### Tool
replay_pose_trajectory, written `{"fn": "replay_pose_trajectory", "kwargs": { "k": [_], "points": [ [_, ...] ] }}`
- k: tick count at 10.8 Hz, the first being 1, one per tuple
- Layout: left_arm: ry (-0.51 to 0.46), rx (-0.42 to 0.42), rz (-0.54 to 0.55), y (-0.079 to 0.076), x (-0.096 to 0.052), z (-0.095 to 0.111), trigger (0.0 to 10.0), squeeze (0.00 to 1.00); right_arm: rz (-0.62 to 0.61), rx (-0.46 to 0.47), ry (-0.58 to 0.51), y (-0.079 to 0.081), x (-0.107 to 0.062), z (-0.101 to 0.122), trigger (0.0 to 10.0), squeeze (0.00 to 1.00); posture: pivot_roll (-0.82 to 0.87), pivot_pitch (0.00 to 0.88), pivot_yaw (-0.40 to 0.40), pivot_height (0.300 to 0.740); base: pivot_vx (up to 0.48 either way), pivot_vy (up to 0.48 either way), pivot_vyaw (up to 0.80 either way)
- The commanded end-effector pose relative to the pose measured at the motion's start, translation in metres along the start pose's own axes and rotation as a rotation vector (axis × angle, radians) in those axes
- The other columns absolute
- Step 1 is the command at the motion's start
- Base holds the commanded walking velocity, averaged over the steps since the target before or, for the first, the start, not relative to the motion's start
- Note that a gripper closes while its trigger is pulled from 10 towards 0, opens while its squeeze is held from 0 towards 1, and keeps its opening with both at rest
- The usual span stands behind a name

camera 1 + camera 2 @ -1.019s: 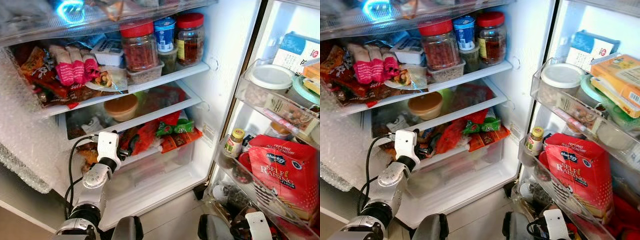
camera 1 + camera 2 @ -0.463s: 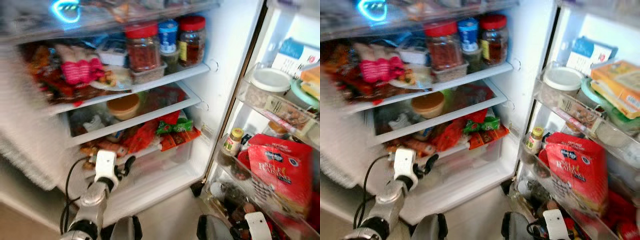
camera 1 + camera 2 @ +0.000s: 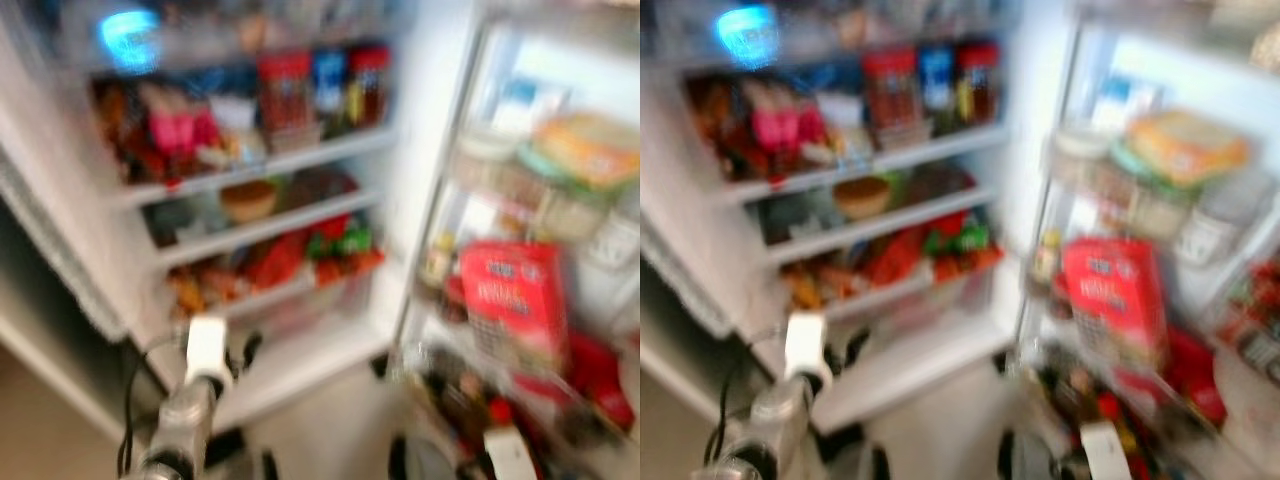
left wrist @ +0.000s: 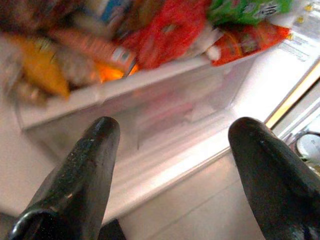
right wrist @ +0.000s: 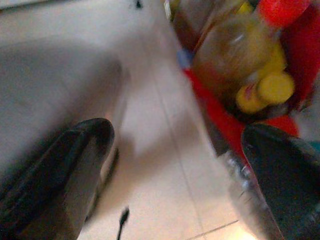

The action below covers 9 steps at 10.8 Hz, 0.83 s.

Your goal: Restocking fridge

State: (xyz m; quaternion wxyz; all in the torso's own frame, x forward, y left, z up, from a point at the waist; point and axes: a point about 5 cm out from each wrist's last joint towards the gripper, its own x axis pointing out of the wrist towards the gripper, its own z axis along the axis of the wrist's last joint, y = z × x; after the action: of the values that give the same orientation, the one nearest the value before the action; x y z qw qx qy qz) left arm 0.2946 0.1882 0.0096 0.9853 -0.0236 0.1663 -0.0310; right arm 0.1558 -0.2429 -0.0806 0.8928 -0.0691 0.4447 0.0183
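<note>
The fridge stands open, and the head views are blurred. Its shelves hold red-lidded jars [image 3: 285,90], a brown bowl [image 3: 248,200] and red and green snack packets [image 4: 170,30]. My left gripper [image 4: 172,170] is open and empty. It hovers just in front of the clear bottom drawer [image 4: 165,100], below the packets. In the left eye view that gripper [image 3: 243,352] sits at the lower left. My right gripper [image 5: 175,170] is open and empty too. It hangs low over the floor beside bottles [image 5: 235,55] in the door's bottom shelf.
The door shelves on the right carry a red flour bag [image 3: 510,300], tubs and boxes [image 3: 585,145]. A bubble-wrap sheet [image 3: 60,260] hangs down the fridge's left side. Pale floor tiles [image 3: 320,430] lie in front of the fridge.
The camera has swung and blurred, so the whole scene has shifted. My left gripper has come down from the snack packet shelf to the front of the bottom drawer.
</note>
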Motion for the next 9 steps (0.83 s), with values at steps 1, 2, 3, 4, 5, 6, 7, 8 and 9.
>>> {"fn": "replay_pose_trajectory", "kwargs": {
  "k": [1, 2, 3, 4, 5, 6, 7, 8, 9],
  "points": [
    [0.078, -0.064, 0.040, 0.005, -0.004, -0.013, 10.0, 0.00, 0.005, 0.011, -0.013, 0.001, 0.003, 0.007, 10.0, 0.00, 0.01, 0.011, 0.033, 0.596, 0.000, 0.000, 0.00],
    [0.131, -0.084, 0.067, 0.008, -0.008, -0.023, 10.0, 0.00, -0.001, 0.031, -0.009, 0.001, 0.003, 0.007, 10.0, 0.00, 0.01, 0.013, 0.032, 0.596, 0.000, 0.000, 0.00],
    [0.162, -0.070, 0.076, 0.010, -0.011, -0.029, 10.0, 0.00, -0.003, 0.038, -0.008, 0.001, 0.003, 0.006, 10.0, 0.00, 0.01, 0.016, 0.031, 0.596, 0.000, 0.322, 0.00],
    [0.184, -0.072, 0.084, 0.012, -0.014, -0.034, 10.0, 0.00, -0.003, 0.038, -0.006, 0.001, 0.003, 0.007, 10.0, 0.00, 0.02, 0.019, 0.029, 0.596, 0.000, 0.375, 0.00],
    [0.215, -0.083, 0.099, 0.015, -0.017, -0.040, 10.0, 0.00, 0.005, 0.033, -0.003, 0.001, 0.003, 0.007, 10.0, 0.00, 0.03, 0.020, 0.029, 0.596, 0.000, 0.371, 0.00],
    [0.284, -0.069, 0.117, 0.019, -0.024, -0.052, 10.0, 0.00, 0.010, 0.010, 0.002, 0.001, 0.003, 0.008, 10.0, 0.00, 0.03, 0.020, 0.029, 0.596, 0.000, 0.375, 0.00],
    [0.364, -0.040, 0.138, 0.023, -0.034, -0.067, 10.0, 0.00, 0.011, -0.010, 0.010, 0.001, 0.003, 0.008, 10.0, 0.00, 0.04, 0.021, 0.028, 0.596, 0.000, 0.394, 0.00],
    [0.437, -0.016, 0.162, 0.029, -0.047, -0.082, 10.0, 0.00, 0.011, -0.009, 0.010, 0.001, 0.003, 0.008, 10.0, 0.00, 0.04, 0.023, 0.028, 0.596, 0.000, 0.398, 0.00],
    [0.493, -0.003, 0.187, 0.035, -0.057, -0.093, 10.0, 0.00, 0.012, -0.009, 0.010, 0.001, 0.003, 0.008, 10.0, 0.00, 0.04, 0.023, 0.028, 0.596, 0.000, 0.394, 0.00]
  ]
}}
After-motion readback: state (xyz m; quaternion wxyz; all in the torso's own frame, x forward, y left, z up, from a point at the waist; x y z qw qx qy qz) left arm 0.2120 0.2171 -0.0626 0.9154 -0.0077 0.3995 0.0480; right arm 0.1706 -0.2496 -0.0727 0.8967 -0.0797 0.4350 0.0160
